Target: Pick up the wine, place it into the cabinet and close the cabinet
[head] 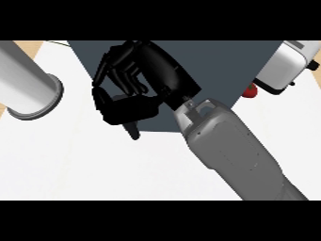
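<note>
White is filling the far left, where a big pale cylinder [20, 80] is standing with its grey-rimmed end on the white counter [86, 164]; no left hand is showing, so I cannot say what that hand is doing. Moving across, the right hand [138, 77] is hovering over the near left corner of the dark slate-blue cabinet [225, 56], fingers curling inward and the thumb folding beneath them. Something dark is sitting inside that curl, with a narrow black tip poking down past the cabinet's edge onto the white; that may be the wine, held neck-down for carrying, but the hand is hiding it and I cannot tell for sure. No bottle is standing anywhere else in view. The grey right forearm [232, 150] is slanting in from the lower right, presumably to bring the hand toward the cabinet front. Further right, a white toaster [288, 68] is sitting beside the cabinet, with a small red object [250, 91] tucked against it, well clear of the working hand.
</note>
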Available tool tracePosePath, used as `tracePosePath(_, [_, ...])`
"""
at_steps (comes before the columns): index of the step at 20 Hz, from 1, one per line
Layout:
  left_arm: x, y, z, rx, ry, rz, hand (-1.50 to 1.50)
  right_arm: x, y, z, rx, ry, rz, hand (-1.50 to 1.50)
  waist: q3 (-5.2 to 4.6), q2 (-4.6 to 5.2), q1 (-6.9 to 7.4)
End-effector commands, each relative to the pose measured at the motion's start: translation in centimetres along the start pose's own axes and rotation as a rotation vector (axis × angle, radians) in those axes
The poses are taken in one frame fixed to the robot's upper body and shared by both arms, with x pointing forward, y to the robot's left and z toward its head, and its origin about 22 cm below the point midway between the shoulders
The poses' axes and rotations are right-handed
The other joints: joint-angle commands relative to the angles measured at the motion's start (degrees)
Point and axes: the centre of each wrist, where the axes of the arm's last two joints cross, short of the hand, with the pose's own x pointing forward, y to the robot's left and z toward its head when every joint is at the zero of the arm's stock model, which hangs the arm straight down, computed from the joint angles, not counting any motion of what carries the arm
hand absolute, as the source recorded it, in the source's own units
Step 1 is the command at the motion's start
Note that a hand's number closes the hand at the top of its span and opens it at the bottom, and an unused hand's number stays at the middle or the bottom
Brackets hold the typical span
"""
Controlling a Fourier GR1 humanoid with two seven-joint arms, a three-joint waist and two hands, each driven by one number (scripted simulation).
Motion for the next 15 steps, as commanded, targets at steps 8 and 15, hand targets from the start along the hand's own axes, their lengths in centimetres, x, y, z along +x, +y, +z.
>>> tracePosePath(8, [-2.4,-2.3,-2.1,0.005,0.012,0.027,-1.5,-2.6,-6.8,-1.7,-0.128,0.037,0.076,1.5,0.2,1.43,-0.44])
tracePosePath(15, [-3.8,-4.0,-2.6,-0.003,0.006,0.048,-1.5,-4.1,-8.1,-0.9,-0.147,0.038,0.084,1.5,0.23,1.56,-0.49])
